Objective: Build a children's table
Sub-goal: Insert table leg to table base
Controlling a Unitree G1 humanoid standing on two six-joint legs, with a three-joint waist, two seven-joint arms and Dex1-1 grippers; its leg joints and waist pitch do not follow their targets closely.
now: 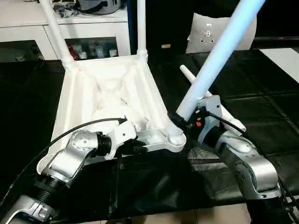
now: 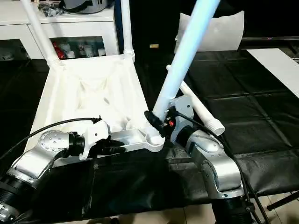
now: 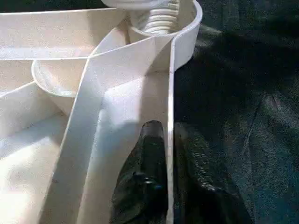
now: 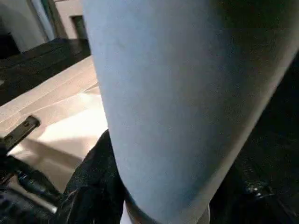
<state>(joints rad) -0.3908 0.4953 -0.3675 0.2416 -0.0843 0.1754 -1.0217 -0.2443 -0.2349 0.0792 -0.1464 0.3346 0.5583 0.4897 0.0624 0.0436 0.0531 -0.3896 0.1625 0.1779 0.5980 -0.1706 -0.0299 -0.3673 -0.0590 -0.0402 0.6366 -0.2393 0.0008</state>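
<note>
The children's table top [image 1: 107, 88] lies upside down on the black mat, ribs up. Two white legs [image 1: 56, 32] [image 1: 140, 28] stand in its far corner sockets. My left gripper [image 3: 169, 128] is shut on the thin near rim wall, one finger on each side. My right gripper [image 1: 184, 119] is shut on a third leg [image 1: 215, 56]. This leg tilts up to the right, its threaded end at the near right corner socket [image 1: 176, 137]. A further leg [image 2: 205, 114] lies loose on the mat behind my right arm.
A white cabinet [image 1: 28, 28] with shelves stands behind the table top. A white cushion [image 1: 205, 35] leans at the back right, and a white board [image 1: 285, 58] lies at the far right. The mat [image 1: 261, 102] ends near the front, where light floor shows.
</note>
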